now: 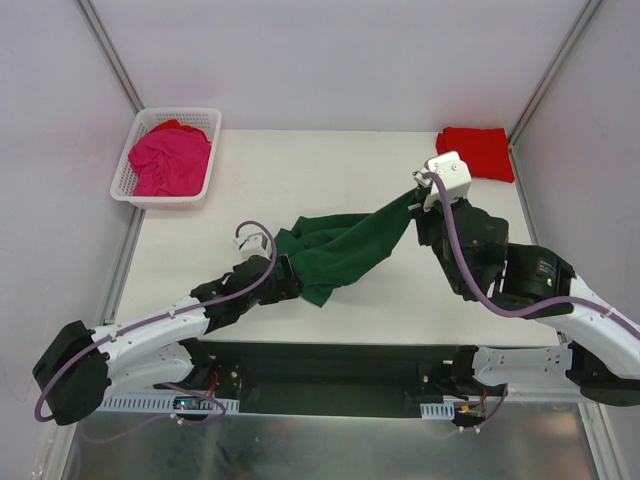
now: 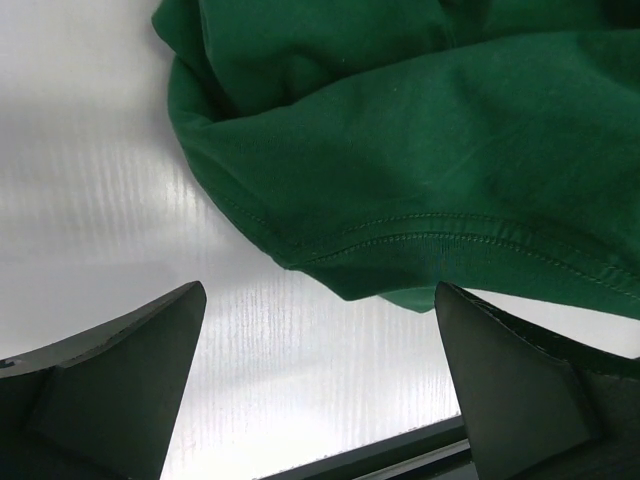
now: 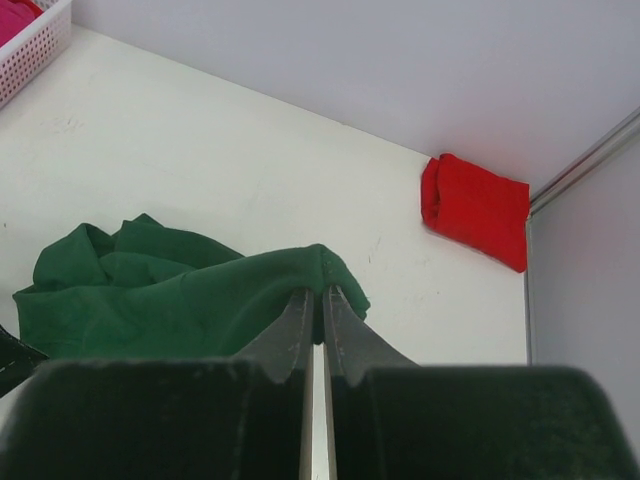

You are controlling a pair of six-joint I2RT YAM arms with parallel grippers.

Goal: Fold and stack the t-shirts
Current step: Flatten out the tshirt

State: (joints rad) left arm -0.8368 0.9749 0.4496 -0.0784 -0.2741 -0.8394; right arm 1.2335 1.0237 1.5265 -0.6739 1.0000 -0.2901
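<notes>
Leftmost, magenta pink cotton t-shirt (image 1: 170, 160) bunched inside white plastic lattice basket (image 1: 125, 195) at far-left corner of desk (image 1: 300, 170). Left hand (image 2: 315, 320) spread wide, low over desk, holding nothing; hem of dark green cotton t-shirt (image 1: 340, 250) just ahead of it. Green shirt strung rightward, its corner pinched in right hand (image 3: 320, 295), raised off desk. Bright red t-shirt (image 1: 478, 150) folded at far-right corner.

Green t-shirt (image 2: 420, 150) — matt, soft cloth with stitched hem. Table (image 2: 100, 200) — smooth white surface, faint ribbed sheen. Basket (image 1: 160, 202) is white plastic lattice.
</notes>
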